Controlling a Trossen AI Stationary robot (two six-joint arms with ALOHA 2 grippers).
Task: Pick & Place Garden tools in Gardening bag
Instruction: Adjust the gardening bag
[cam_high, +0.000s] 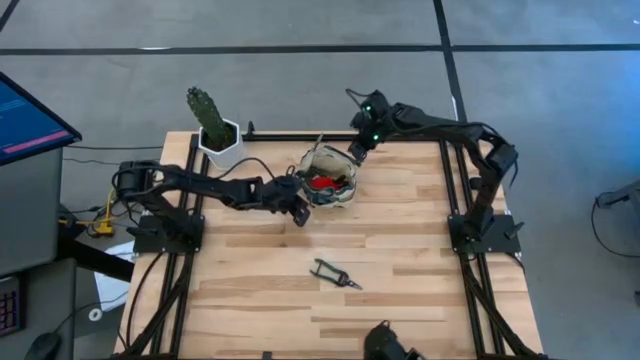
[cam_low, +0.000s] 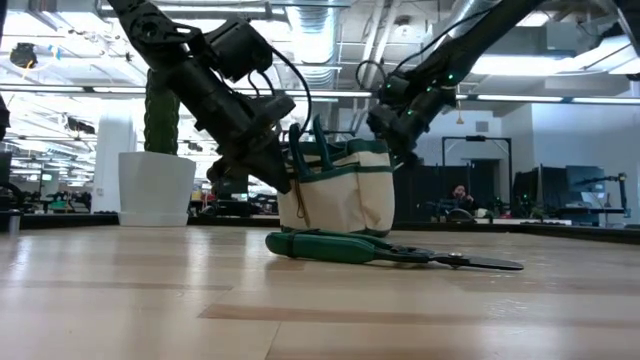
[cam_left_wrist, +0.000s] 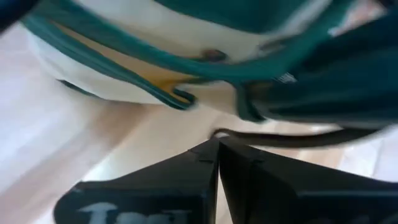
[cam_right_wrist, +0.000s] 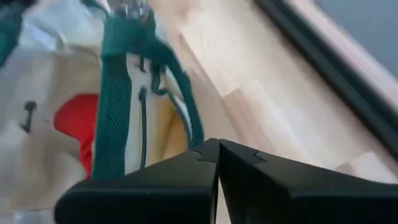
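Observation:
The beige gardening bag (cam_high: 330, 180) with green trim stands upright on the table's far middle, a red item (cam_right_wrist: 71, 121) and other tools inside. Green-handled pruning shears (cam_high: 335, 273) lie flat on the table nearer the front, in front of the bag in the low view (cam_low: 390, 250). My left gripper (cam_high: 301, 214) is shut, slanting down at the bag's left near side (cam_low: 288, 182). My right gripper (cam_high: 354, 153) is shut, slanting down at the bag's far right rim (cam_right_wrist: 217, 144). My left gripper has its shut tips right at a dark strap (cam_left_wrist: 280, 138) low at the bag's side, slanting down from the table's left; I cannot tell whether it touches. My right gripper's shut tips stand beside the bag's green strap (cam_right_wrist: 115, 99) at the rim; whether they touch, I cannot tell.
A cactus in a white pot (cam_high: 218, 135) stands at the far left corner, left of the bag. Bare wood stretches across the table's near half around the shears. A dark camera mount (cam_high: 388, 343) sits at the near edge.

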